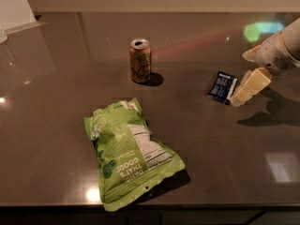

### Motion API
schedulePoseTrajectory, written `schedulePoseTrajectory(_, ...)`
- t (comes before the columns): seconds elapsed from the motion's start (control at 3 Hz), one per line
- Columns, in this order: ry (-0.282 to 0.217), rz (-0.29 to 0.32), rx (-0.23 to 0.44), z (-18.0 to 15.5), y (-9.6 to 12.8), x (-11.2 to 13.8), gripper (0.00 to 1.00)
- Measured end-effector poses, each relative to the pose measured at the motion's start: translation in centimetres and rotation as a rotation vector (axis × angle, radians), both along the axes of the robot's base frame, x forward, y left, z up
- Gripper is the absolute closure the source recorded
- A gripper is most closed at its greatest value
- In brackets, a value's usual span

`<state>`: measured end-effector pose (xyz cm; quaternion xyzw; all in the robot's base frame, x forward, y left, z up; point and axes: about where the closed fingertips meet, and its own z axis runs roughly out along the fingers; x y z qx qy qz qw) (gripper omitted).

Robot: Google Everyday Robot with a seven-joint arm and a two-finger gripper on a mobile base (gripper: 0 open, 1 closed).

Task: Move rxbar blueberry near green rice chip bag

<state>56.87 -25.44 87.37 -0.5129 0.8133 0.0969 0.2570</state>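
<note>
Currently the rxbar blueberry lies flat on the dark countertop, right of centre. The gripper sits low at the wrapper's right edge, just beside it; contact cannot be confirmed, but the gripper is spread open. The green rice chip bag lies well apart to the lower left, its bottom corner close to the counter's front edge. A gold-brown can stands upright behind the bag, clear of both items. Between wrapper and bag runs a broad strip of bare surface, with no object on the direct diagonal.
</note>
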Motion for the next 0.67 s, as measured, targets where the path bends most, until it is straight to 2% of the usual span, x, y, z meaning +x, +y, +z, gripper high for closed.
schedulePoseTrajectory(0.33, 0.020, -0.020, 0.040, -4.32, 0.54, 2.91, 0.00)
schedulePoseTrajectory(0.67, 0.024, -0.024, 0.039, -4.44, 0.62, 2.97, 0.00)
